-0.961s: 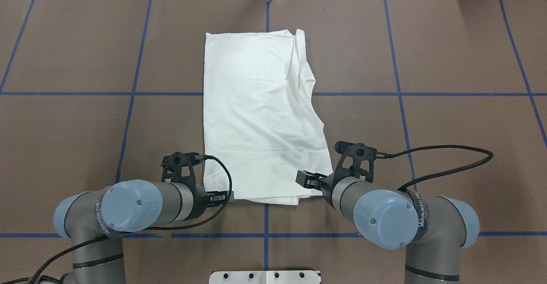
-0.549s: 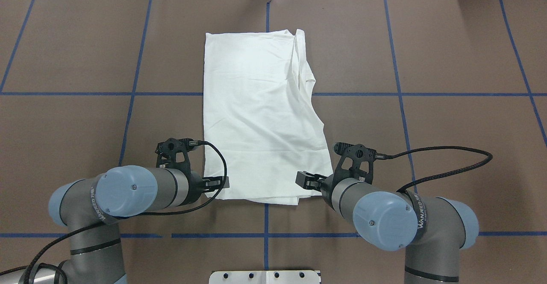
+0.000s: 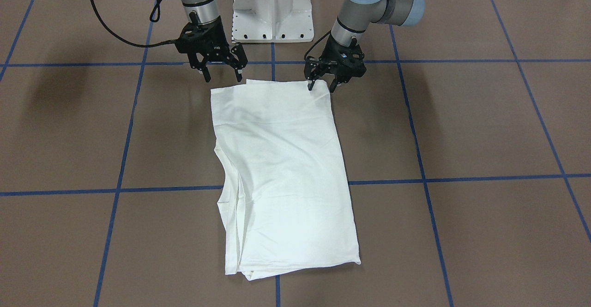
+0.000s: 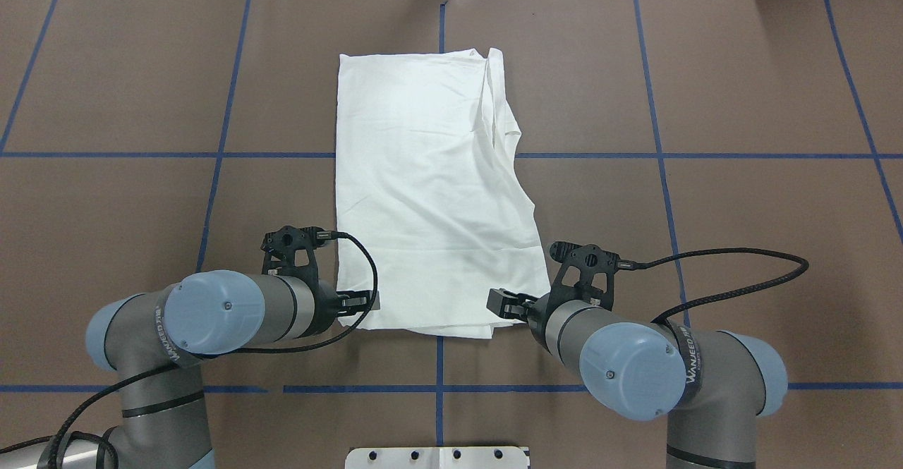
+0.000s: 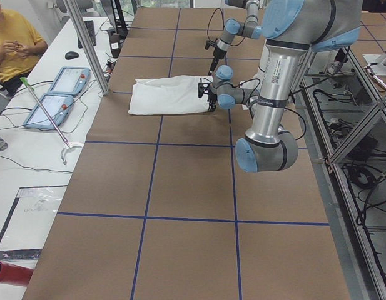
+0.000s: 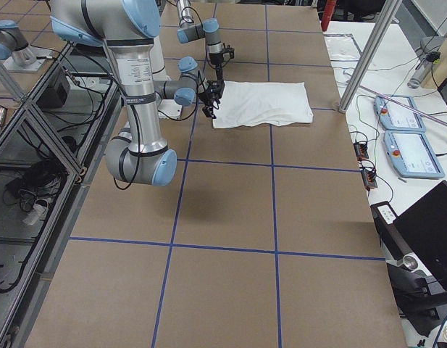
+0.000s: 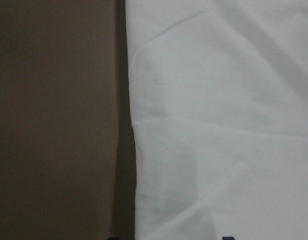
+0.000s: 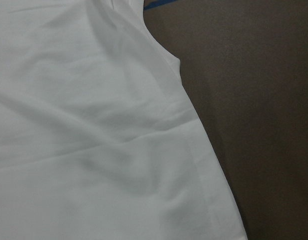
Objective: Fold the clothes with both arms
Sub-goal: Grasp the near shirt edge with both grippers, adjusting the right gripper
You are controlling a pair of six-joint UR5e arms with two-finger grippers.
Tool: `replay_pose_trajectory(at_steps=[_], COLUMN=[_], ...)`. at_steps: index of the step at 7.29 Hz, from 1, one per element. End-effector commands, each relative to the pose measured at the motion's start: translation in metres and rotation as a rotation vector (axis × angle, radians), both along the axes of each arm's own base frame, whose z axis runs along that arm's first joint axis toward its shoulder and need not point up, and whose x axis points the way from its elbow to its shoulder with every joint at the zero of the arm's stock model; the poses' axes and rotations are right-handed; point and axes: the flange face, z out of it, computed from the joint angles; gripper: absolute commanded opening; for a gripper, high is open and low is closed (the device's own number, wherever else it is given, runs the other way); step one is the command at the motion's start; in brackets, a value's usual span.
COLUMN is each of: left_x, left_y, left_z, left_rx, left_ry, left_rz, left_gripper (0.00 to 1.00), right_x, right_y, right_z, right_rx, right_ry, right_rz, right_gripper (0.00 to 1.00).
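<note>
Cloth first: a white cotton T-shirt (image 4: pixel 423 194), folded into a long narrow rectangle, lies flat in the middle of the brown table covering with blue tape lines (image 4: pixel 741 102). Its long axis runs straight away from the robot, so the short near edge faces both arms and the far edge lies well out toward the operators' side.

The left black two-finger gripper (image 3: pixel 322 87) stands at the near left corner with its fingers spread. One fingertip (image 3: pixel 311 84) is at the hem and the other is past the side edge, over the table. Whether that fingertip presses the fabric or hangs just above it, I cannot tell from these angles. The right black two-finger gripper (image 3: pixel 223 77) is likewise spread and holds nothing; it is at the near right corner, apart from the cloth. Each arm is nearest its own corner, roughly level with the other.

My judgement is that the coming move is a pinch of both near corners, then a carry along the long axis toward the far edge. The shirt's right side is ragged, with loose layers stepping outward, which may slip from a shallow pinch. The left wrist's looping black cable (image 4: pixel 367 278) crosses the near left corner in the overhead view. The white pedestal base (image 3: pixel 272 7) stands behind both grippers, off that path.
</note>
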Motion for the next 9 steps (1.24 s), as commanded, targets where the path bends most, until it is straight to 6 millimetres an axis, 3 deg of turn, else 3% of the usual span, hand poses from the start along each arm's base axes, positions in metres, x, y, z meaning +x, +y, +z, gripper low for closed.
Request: replay_pose_trajectory(at_steps=[1,2,3,4,6,8,9], left_x=[0.011,0.014,0.011,0.009,0.003,0.0,0.0], left_y=[-0.001,-0.001,-0.001,-0.001,-0.002,-0.001,-0.002], left_z=[0.006,0.003,-0.001,-0.004,-0.008,-0.009,-0.009], left_rx=[-0.004,-0.003,-0.003,0.0,0.003,0.005,0.005], left_ry=[-0.013,-0.01,-0.002,0.002,0.013,0.015,0.015], left_rz=[0.002,0.005,0.004,0.007,0.002,0.001,-0.002], left_gripper=[0.47,0.46,0.15,0.0,0.0,0.0,0.0], right_x=[-0.001,-0.001,-0.003,-0.008,-0.027,-0.042,-0.052], right_y=[0.001,0.002,0.004,0.01,0.034,0.044,0.041], right_z=[0.001,0.001,0.0,-0.001,0.001,0.015,-0.006], right_rx=[-0.004,-0.014,-0.043,-0.059,-0.219,-0.345,-0.356], right_ry=[0.002,-0.003,-0.018,-0.026,-0.094,-0.105,-0.072], right_rz=[0.0,0.006,0.024,0.026,0.116,0.199,0.219], right_gripper=[1.0,1.0,1.0,0.99,0.85,0.83,0.84])
